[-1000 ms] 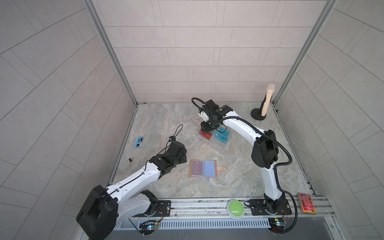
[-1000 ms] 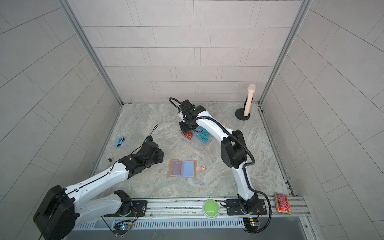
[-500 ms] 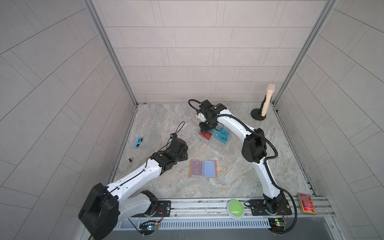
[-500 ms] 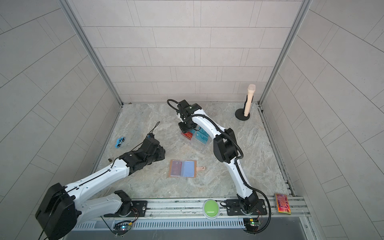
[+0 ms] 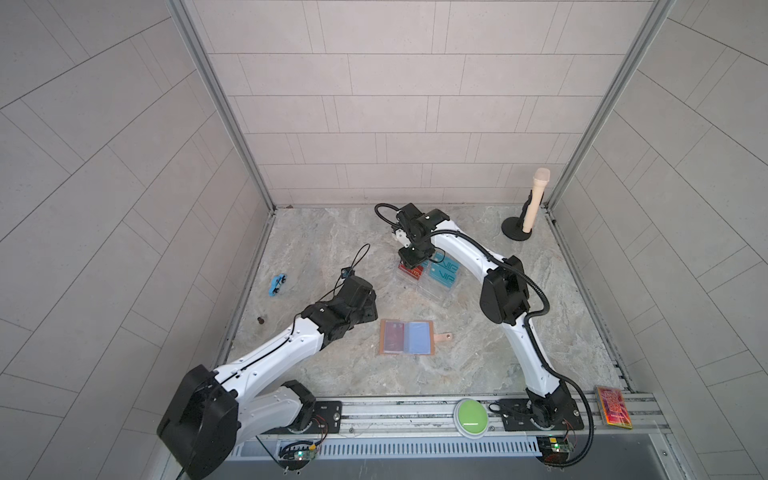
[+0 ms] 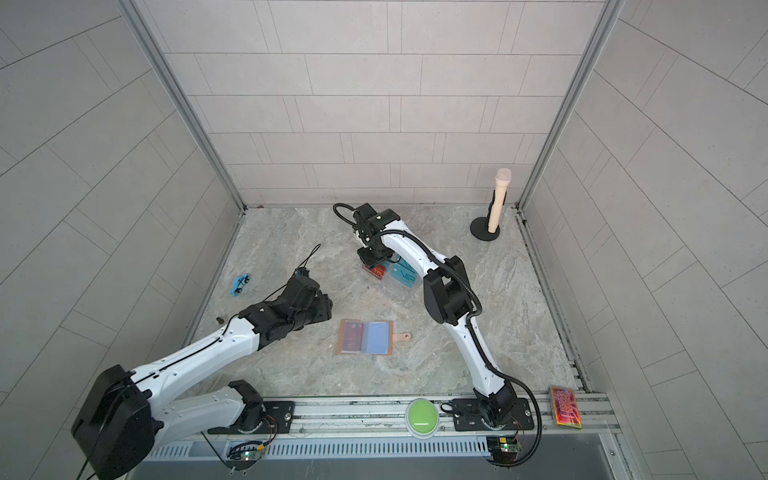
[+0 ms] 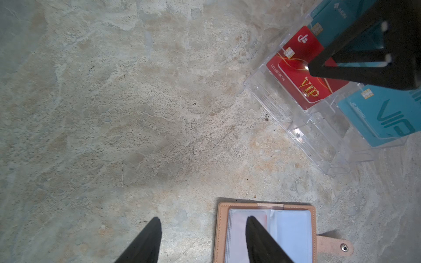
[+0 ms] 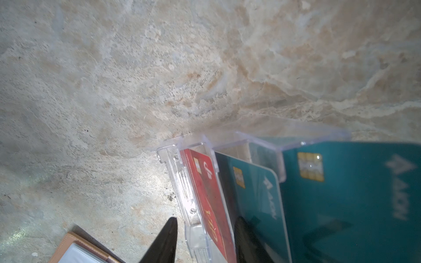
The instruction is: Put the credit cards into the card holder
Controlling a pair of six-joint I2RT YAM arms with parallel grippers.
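lying open and flat near the middle of the table [image 5: 332,249], the card holder [image 5: 419,337] is showing 2 clear sleeves. 1 is glowing reddish, so 1 red card [image 5: 393,336] is probably sitting inside already, though the cloudy plastic is blurring it; the other is looking empty and pale blue. the rest of the credit cards are waiting in the clear acrylic stand [image 7: 296,127] just beyond: at least 1 red card [image 7: 303,68] and several teal cards [image 7: 382,113], so most of the job is lying ahead. the right gripper [image 8: 205,218] is reaching into the stand, its jaws standing part open astride a red card's edge and the stand's wall, not pinching yet. the left gripper [image 7: 202,218] is hovering wide open and empty over the holder's edge. gold "vip" and "no 888880840" are showing on the red card, "vip" and "aion" on the teal.
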